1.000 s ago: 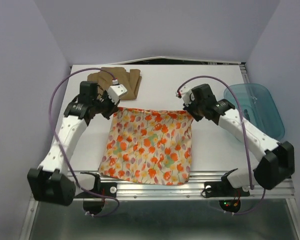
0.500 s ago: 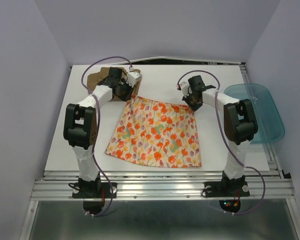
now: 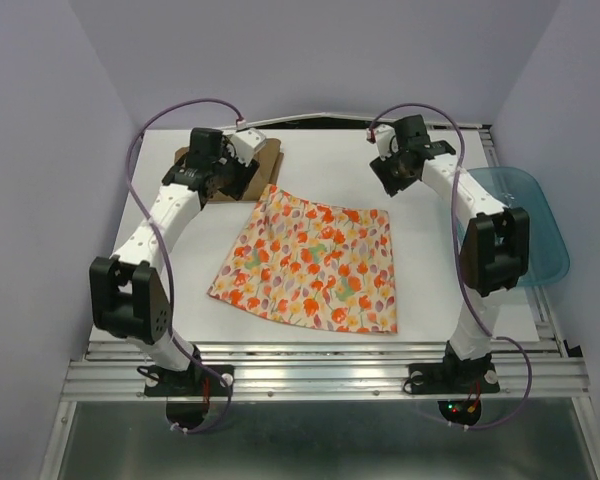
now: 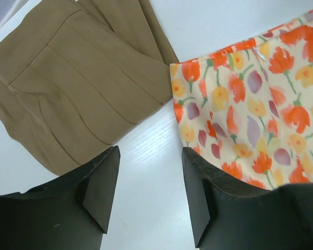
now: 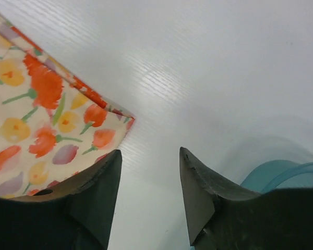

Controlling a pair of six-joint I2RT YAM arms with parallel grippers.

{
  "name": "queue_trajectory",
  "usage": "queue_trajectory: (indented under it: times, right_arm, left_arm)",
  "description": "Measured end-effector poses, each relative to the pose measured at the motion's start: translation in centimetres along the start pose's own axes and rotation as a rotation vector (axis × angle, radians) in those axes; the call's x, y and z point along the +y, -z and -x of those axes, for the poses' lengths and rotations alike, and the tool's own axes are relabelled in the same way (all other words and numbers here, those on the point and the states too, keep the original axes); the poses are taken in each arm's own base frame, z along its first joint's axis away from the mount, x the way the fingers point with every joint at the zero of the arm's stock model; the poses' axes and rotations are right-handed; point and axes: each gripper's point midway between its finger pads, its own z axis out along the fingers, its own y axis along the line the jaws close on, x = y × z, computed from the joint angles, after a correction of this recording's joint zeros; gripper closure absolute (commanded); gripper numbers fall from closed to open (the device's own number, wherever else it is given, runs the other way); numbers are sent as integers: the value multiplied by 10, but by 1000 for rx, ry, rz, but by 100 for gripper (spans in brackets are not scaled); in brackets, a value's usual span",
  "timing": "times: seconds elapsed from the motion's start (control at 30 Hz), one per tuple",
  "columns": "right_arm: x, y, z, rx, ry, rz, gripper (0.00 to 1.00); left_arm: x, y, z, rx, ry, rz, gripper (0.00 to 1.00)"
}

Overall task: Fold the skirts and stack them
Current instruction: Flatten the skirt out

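Note:
The cream flower-print skirt (image 3: 315, 260) lies flat in the middle of the table. Its far left corner (image 4: 240, 99) touches the folded tan-brown skirt (image 3: 242, 160) at the back left, which fills the upper left of the left wrist view (image 4: 78, 78). My left gripper (image 3: 228, 178) hovers open over bare table between the two skirts, nothing between its fingers (image 4: 101, 192). My right gripper (image 3: 392, 180) hangs open just past the print skirt's far right corner (image 5: 117, 112), also holding nothing.
A translucent teal tub (image 3: 520, 225) sits at the table's right edge, its rim (image 5: 281, 174) showing beside the right fingers. Walls close in on the left, back and right. White tabletop (image 3: 320, 160) shows between the two grippers.
Both grippers have opened and let go of the print skirt's far corners. The skirt now lies flat, shifted back from the near edge. Both arms have moved away from it.

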Motion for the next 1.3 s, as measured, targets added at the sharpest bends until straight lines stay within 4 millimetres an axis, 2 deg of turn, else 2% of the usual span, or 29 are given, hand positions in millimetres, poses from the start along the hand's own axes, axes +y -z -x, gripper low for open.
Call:
queue_trajectory:
  times: [0.1,0.17,0.27,0.33,0.4,0.47,0.5,0.63,0.77,0.8,0.87,0.9,0.97,1.03,1.1,1.2,1.3]
  right_arm:
    - [14,11,4,-29,20,85,65]
    - [26,10,2,-23,26,147,71]
    - [47,-9,-14,25,22,243,78]
    - [54,-21,-26,58,18,270,78]
    - [65,-39,-51,132,11,300,81]
    - [72,-51,-72,184,7,312,84]
    - [74,-55,-78,196,6,311,85]
    - [70,-53,-86,191,11,269,87]
    - [73,-39,-107,195,19,240,88]
    - [77,-32,-118,208,19,245,88]
    - [84,-19,-138,246,20,263,88]
    - [89,-12,-145,262,22,283,87]
    - [104,2,-159,293,31,354,86]
    - [128,24,-177,354,36,492,85]
    - [146,42,-186,398,15,595,84]
    - [161,63,-183,417,-24,691,78]
    - [158,78,-151,333,-69,706,75]
  left_arm:
    - [-16,24,-12,-4,-16,-22,48]
    - [-33,31,-34,32,-13,-67,50]
    - [-53,25,-68,108,6,-135,50]
    - [-70,23,-95,177,21,-186,50]
    - [-79,23,-109,223,29,-216,50]
    - [-85,22,-114,242,29,-234,51]
    - [-87,20,-115,248,28,-239,52]
    - [-93,5,-131,303,35,-261,56]
    - [-95,-21,-153,399,51,-276,57]
    - [-94,-30,-156,421,52,-276,57]
    - [-90,-52,-157,445,48,-269,57]
    - [-89,-57,-153,455,45,-268,57]
    - [-84,-73,-132,419,21,-253,57]
    - [-83,-99,-102,370,-13,-240,57]
    - [-82,-117,-85,341,-28,-233,58]
    - [-84,-132,-67,304,-43,-230,57]
    - [-86,-127,-55,269,-38,-255,55]
